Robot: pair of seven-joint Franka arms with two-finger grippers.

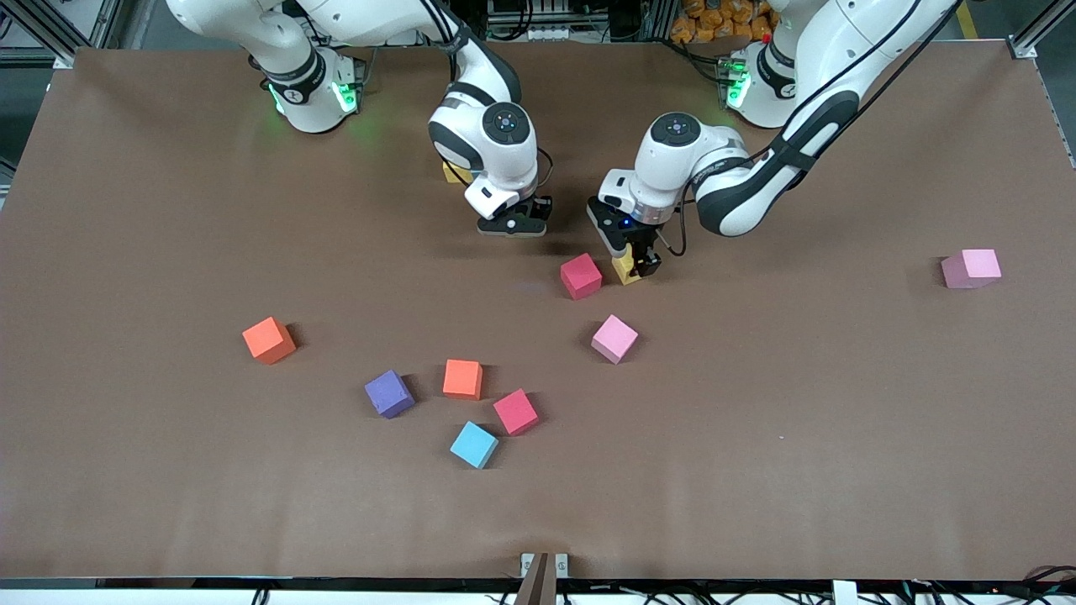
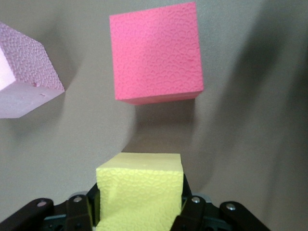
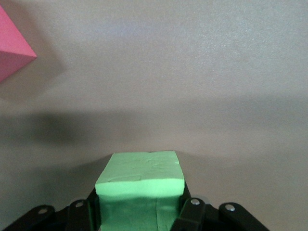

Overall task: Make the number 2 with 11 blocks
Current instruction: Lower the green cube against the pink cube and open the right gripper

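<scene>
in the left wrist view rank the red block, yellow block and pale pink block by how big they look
1. red block, fully in view, looks largest
2. yellow block, shut in the left gripper, its base cut off by the frame
3. pale pink block, partly out of frame

Cropping and nearness to the camera skew this; real sizes may match.

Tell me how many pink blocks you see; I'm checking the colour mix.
2. One pink block lies near the table's middle, nearer the camera than the red block. The other pink block lies alone toward the left arm's end. None seem hidden.
</scene>
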